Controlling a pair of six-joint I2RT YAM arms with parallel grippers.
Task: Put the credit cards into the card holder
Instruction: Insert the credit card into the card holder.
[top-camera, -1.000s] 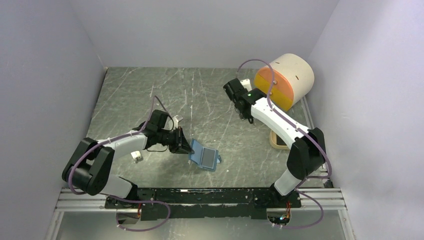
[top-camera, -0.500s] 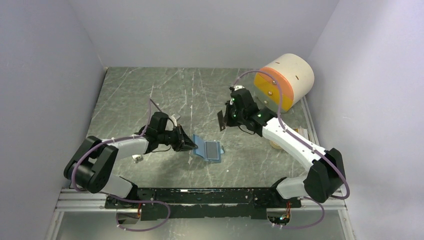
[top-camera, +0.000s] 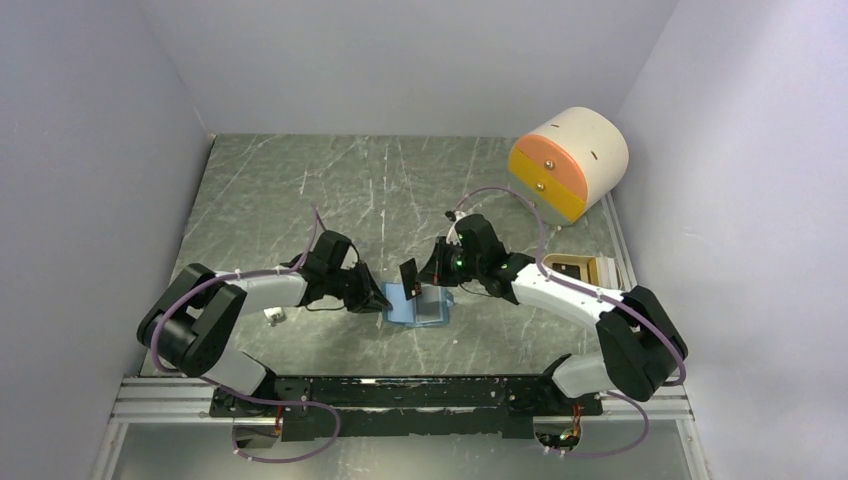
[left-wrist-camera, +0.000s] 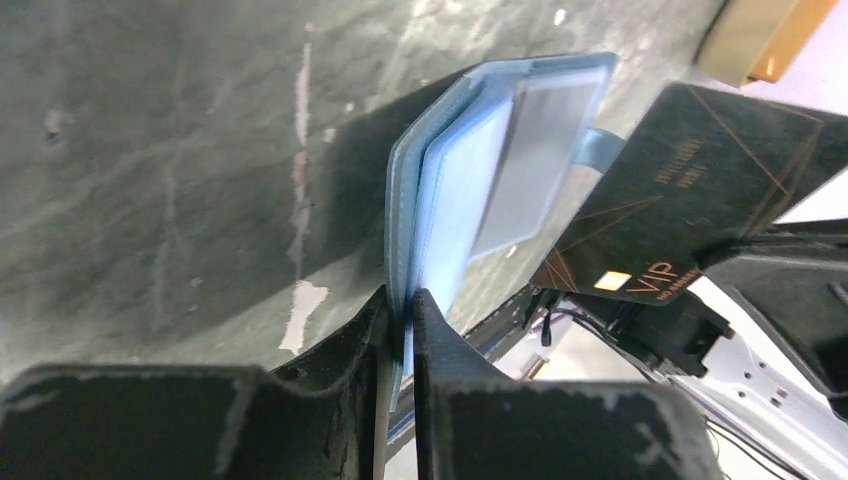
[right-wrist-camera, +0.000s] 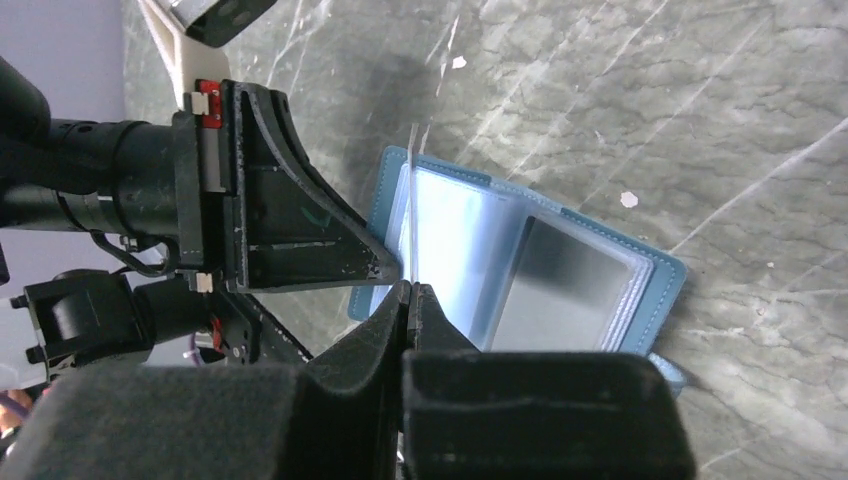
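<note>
The blue card holder (top-camera: 420, 308) lies open on the table just in front of the arms. My left gripper (top-camera: 375, 296) is shut on its left flap (left-wrist-camera: 402, 250) and holds that flap raised. One greyish credit card (right-wrist-camera: 570, 290) sits in a clear sleeve on the holder's right half. My right gripper (top-camera: 428, 275) is shut on a black credit card (left-wrist-camera: 680, 200) with a gold chip. This card stands on edge (right-wrist-camera: 411, 190) just above the holder's open left side, close to the left gripper's fingers (right-wrist-camera: 330, 250).
A cream drum with orange-yellow drawers (top-camera: 570, 160) stands at the back right. A shallow tan tray (top-camera: 598, 270) lies by the right arm, with something dark in it. A small white clip (top-camera: 272, 316) lies beside the left arm.
My right arm has swung from near the drum down to the holder, bringing the black card with it. The left gripper has come down slightly, still holding the flap.
</note>
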